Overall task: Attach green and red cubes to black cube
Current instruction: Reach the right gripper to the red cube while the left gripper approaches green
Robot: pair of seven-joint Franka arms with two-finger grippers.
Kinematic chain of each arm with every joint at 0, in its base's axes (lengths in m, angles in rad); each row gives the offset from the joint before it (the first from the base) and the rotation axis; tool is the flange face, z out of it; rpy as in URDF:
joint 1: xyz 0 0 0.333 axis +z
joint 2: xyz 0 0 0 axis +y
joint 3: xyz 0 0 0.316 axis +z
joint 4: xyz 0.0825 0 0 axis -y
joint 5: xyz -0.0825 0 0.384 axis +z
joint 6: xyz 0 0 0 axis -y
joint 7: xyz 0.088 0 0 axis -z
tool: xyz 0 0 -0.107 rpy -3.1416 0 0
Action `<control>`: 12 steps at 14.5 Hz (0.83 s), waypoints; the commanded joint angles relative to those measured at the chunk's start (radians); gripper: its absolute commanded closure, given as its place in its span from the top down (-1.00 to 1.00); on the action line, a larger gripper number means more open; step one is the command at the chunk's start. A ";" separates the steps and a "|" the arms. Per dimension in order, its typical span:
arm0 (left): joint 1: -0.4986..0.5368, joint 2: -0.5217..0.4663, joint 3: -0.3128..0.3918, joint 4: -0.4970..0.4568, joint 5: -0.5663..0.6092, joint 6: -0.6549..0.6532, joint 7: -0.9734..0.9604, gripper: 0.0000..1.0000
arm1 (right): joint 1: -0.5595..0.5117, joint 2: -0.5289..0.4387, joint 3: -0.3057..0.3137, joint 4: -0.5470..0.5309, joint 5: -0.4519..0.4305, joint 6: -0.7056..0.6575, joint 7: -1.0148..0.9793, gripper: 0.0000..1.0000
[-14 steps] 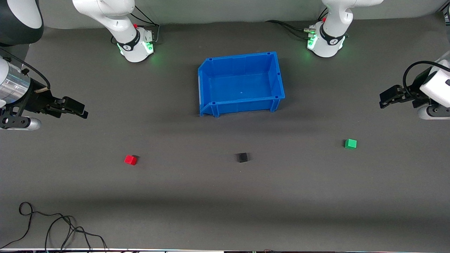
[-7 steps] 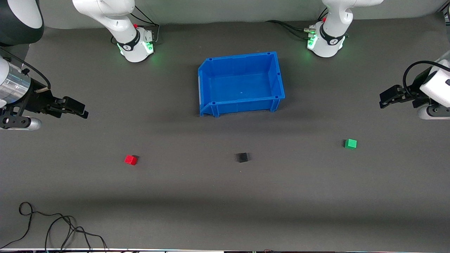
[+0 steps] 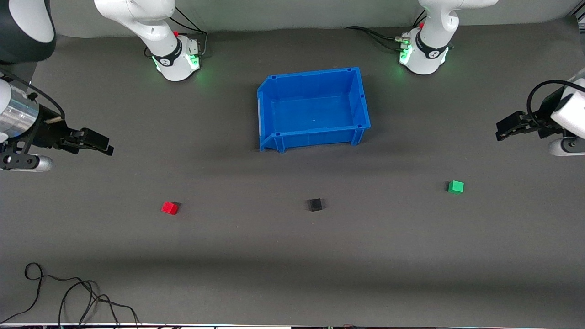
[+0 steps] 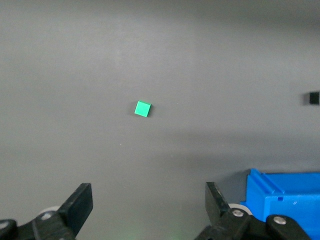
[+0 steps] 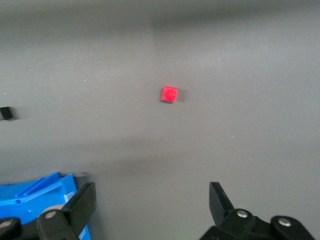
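Dark grey mat (image 3: 292, 256), loose black cable (image 3: 68, 297) at one corner.

Black cube (image 4: 313, 98) — cut by the left wrist view's edge; blue bin (image 4: 285, 200) too.

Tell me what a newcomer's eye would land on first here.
The blue bin stands out, empty, mid-table near the robots' bases. Nearer the front camera three small cubes lie well apart: red cube toward the right arm's end, black cube between, green cube toward the left arm's end. The right gripper and left gripper hover open over the table's ends.
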 commanded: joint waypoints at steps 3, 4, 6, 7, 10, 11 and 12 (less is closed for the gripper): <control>0.061 0.017 -0.001 0.015 -0.022 -0.015 -0.423 1.00 | -0.002 0.119 -0.009 -0.012 -0.006 0.113 -0.006 0.99; 0.088 0.017 -0.001 0.013 -0.057 -0.009 -0.520 1.00 | 0.005 0.141 -0.011 -0.027 -0.006 0.146 -0.001 0.99; 0.136 0.025 -0.001 0.013 -0.143 -0.004 -0.657 1.00 | 0.007 0.173 -0.009 -0.082 -0.006 0.249 0.019 0.99; 0.154 0.029 -0.001 0.010 -0.177 0.001 -0.730 1.00 | 0.007 0.190 -0.009 -0.107 -0.006 0.298 0.020 0.99; 0.179 0.034 -0.001 -0.026 -0.238 0.054 -0.913 1.00 | 0.008 0.259 -0.009 -0.130 -0.005 0.378 0.042 0.99; 0.194 0.043 -0.001 -0.043 -0.249 0.073 -0.958 1.00 | 0.008 0.282 -0.009 -0.130 -0.003 0.397 0.069 0.99; 0.206 0.051 -0.001 -0.068 -0.264 0.093 -0.970 1.00 | 0.008 0.306 -0.009 -0.130 -0.003 0.421 0.097 0.99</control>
